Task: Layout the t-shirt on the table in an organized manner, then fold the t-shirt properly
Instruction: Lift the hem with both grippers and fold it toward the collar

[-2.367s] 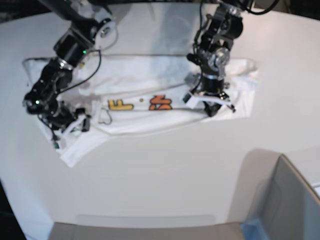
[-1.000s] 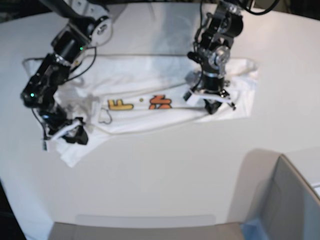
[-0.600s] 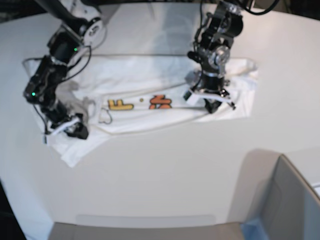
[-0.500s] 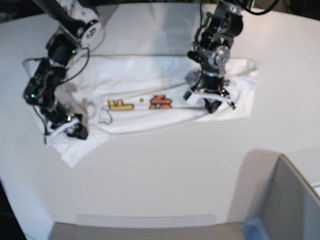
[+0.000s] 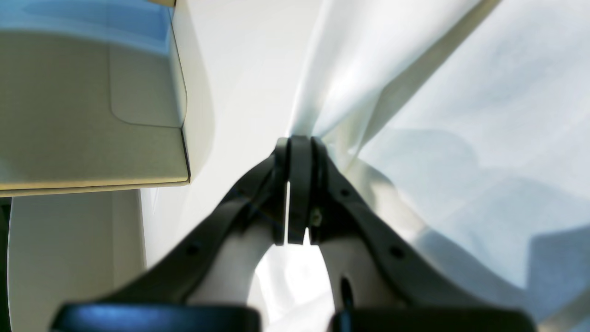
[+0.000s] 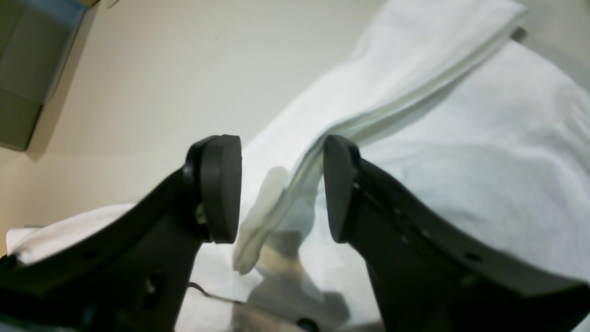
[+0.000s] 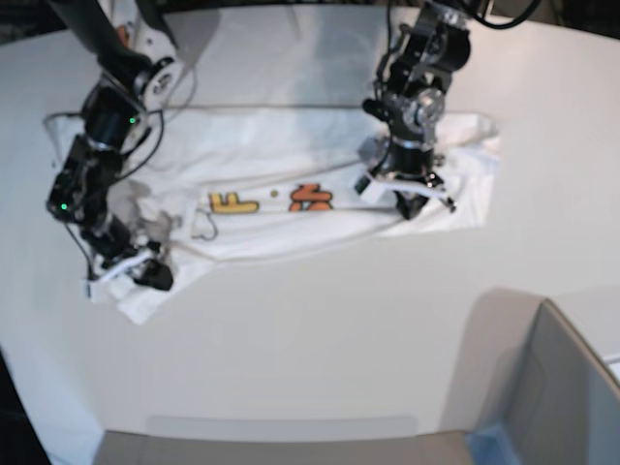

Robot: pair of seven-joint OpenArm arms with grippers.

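Observation:
The white t-shirt (image 7: 281, 155) lies spread sideways on the white table (image 7: 320, 329), with yellow and orange letters showing at its middle. My left gripper (image 7: 412, 205) stands on the shirt's right part, shut on a pinched ridge of cloth (image 5: 350, 83) that rises from its tips (image 5: 295, 143). My right gripper (image 7: 131, 276) hovers open at the shirt's lower left corner. In the right wrist view a folded hem (image 6: 286, 198) runs between its two pads (image 6: 221, 184) without being clamped.
A grey box (image 7: 562, 387) stands at the front right corner of the table; it also shows in the left wrist view, grey box (image 5: 92, 115). Bare tabletop (image 6: 161, 69) stretches in front of the shirt.
My right arm has swung down and forward along the shirt's left edge to its lower left corner. The left arm and its grip have stayed put.

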